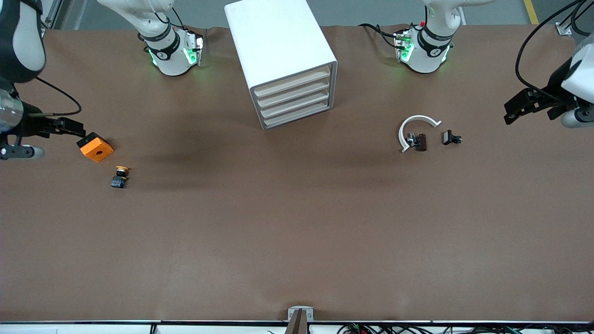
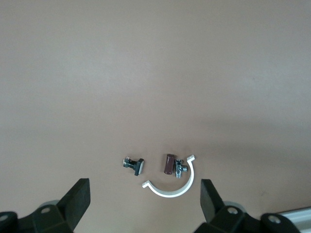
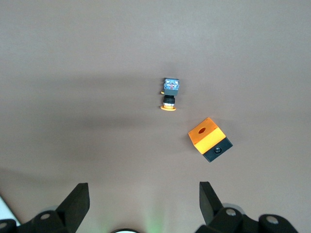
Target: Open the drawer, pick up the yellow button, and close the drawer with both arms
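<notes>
Cabinet (image 1: 283, 60): white, boxy, sitting at the middle of the table near the arms' bases, its four cream drawer fronts all flush. The drawer (image 1: 293, 95) is showing shut, like its neighbours.

Button (image 1: 120, 177): lying on its side on the open table, not in any drawer, toward the right arm's end, just beside and nearer the front camera than the orange block (image 1: 95, 147). Its long axis is running from cap to body; the orange-yellow cap is pointing toward the block and the arms' bases, the dark body toward the front camera.

Right gripper (image 1: 69, 126): hanging released, fingers spread, empty, over the table by the orange block.

Left gripper (image 1: 515, 109): hanging released, fingers wide apart, empty, over the left arm's end of the table, near the white curved band (image 1: 414, 130) and the black clip pieces (image 1: 451, 138).

Handling note (judgement): both arms are still moving with the drawers closed and the button out. If a regrasp is called for, the fingers should be closing across the dark body, square to the long axis, not on the round cap.
</notes>
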You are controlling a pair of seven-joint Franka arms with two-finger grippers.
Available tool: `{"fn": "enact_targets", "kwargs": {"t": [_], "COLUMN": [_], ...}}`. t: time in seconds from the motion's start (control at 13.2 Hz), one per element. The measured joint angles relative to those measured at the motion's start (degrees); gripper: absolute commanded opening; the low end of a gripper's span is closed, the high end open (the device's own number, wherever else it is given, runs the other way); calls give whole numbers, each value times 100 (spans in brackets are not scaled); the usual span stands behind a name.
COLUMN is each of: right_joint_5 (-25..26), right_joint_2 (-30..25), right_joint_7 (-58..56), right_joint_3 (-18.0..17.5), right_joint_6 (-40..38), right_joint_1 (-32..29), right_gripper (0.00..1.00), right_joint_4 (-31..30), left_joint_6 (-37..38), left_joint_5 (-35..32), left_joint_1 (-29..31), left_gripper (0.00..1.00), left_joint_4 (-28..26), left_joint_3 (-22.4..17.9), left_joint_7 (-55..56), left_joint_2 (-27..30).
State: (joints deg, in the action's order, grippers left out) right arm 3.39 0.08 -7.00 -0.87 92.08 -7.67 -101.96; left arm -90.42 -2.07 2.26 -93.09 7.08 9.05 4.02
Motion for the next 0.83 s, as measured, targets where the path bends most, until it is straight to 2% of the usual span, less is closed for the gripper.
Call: {"fn": "enact_targets", "kwargs": {"t": [0.23, 0.45, 0.83], "right_joint_5": [-27, -129, -152], "right_joint_2": [-331, -434, -421], "right_joint_7": [0, 0, -1], "right_joint_3": [-21, -46, -44], "right_joint_6": [-449, -886, -992], "right_joint_1": [35, 61, 65], "right_gripper": [100, 100, 100], "right_joint_4": [285, 856, 1211], "left_joint_6": [0, 0, 0], "left_joint_5": [7, 7, 7], "left_joint_1": [-108, -107, -106], "left_gripper": [100, 100, 100], "left_joint_4": [-220, -238, -295], "left_joint_3": [0, -7, -39], "left_joint_7": [23, 22, 22], "left_joint_2": [205, 216, 215]}}
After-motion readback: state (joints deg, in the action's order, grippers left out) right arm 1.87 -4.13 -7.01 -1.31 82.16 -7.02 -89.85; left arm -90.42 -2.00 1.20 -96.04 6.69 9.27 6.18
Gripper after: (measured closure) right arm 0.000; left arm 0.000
